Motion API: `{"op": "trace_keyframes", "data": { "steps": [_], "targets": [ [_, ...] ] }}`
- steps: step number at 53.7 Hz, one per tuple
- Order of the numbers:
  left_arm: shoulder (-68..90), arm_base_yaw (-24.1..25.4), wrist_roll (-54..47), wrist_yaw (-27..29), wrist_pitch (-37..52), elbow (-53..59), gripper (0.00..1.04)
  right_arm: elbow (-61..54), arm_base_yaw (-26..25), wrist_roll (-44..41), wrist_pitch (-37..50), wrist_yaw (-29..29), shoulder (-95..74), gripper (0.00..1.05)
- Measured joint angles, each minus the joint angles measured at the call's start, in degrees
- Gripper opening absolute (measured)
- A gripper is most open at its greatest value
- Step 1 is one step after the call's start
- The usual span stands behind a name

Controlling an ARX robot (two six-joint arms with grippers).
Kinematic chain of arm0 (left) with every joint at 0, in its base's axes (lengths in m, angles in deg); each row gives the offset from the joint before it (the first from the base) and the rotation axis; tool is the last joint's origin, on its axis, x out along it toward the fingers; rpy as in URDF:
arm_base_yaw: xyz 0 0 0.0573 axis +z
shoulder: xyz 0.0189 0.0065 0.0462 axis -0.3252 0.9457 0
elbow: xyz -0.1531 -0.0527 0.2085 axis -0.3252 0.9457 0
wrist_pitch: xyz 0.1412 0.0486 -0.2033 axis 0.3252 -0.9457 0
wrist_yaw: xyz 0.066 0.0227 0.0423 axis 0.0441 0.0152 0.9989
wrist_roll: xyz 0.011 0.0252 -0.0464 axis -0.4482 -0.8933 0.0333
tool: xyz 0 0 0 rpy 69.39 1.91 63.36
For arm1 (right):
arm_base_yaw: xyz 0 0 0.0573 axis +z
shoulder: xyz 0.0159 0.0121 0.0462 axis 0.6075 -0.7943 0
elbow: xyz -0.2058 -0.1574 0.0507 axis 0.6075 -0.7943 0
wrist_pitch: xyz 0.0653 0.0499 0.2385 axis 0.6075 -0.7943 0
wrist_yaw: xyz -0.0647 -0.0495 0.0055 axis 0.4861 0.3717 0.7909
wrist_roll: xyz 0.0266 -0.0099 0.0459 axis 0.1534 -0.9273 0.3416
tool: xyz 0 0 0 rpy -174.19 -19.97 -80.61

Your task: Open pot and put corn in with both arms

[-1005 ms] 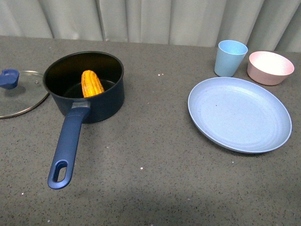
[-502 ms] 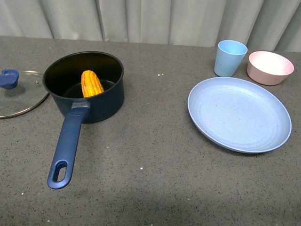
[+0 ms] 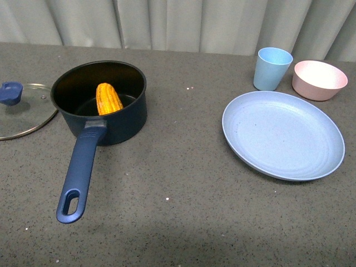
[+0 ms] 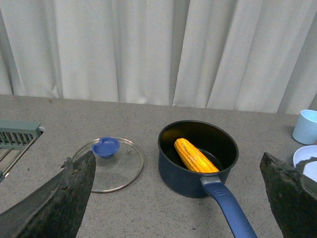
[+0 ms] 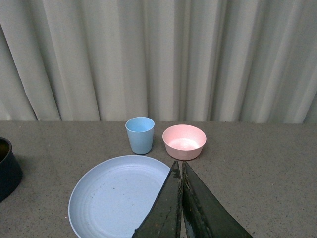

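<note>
The dark navy pot (image 3: 111, 119) stands uncovered at the left of the table, its long blue handle (image 3: 78, 173) pointing toward me. The yellow-orange corn (image 3: 108, 99) lies inside it, leaning on the wall; the left wrist view shows the corn (image 4: 195, 156) in the pot (image 4: 183, 176) too. Neither arm shows in the front view. My left gripper (image 4: 181, 198) is open, hanging back above the table short of the pot, nothing between its fingers. My right gripper (image 5: 181, 171) is shut and empty, above the blue plate's near edge.
The glass lid (image 3: 22, 111) with a blue knob (image 3: 10, 92) lies flat left of the pot. A light blue plate (image 3: 283, 135), a light blue cup (image 3: 272, 68) and a pink bowl (image 3: 320, 79) stand at the right. A grey-green rack (image 4: 17, 134) sits at the far left.
</note>
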Motion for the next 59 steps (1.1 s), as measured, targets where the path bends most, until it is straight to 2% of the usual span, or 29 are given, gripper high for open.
{"op": "trace_keyframes", "data": {
  "steps": [17,20,22,31,43,47,55,59],
  "targets": [
    [0.0,0.0,0.0,0.0,0.0,0.0,0.98,0.0,0.0,0.0,-4.3,0.0,4.3,0.01],
    [0.0,0.0,0.0,0.0,0.0,0.0,0.98,0.0,0.0,0.0,-12.2,-0.2,10.2,0.01],
    [0.0,0.0,0.0,0.0,0.0,0.0,0.98,0.0,0.0,0.0,-14.0,-0.1,12.9,0.01],
    [0.0,0.0,0.0,0.0,0.0,0.0,0.98,0.0,0.0,-0.1,-14.3,-0.1,13.9,0.02],
    [0.0,0.0,0.0,0.0,0.0,0.0,0.98,0.0,0.0,-0.1,-14.3,-0.1,13.9,0.57],
    [0.0,0.0,0.0,0.0,0.0,0.0,0.98,0.0,0.0,-0.1,-14.3,-0.1,13.9,0.71],
    [0.0,0.0,0.0,0.0,0.0,0.0,0.98,0.0,0.0,-0.1,-14.3,-0.1,13.9,0.96],
    [0.0,0.0,0.0,0.0,0.0,0.0,0.98,0.0,0.0,-0.1,-14.3,-0.1,13.9,0.95]
  ]
}}
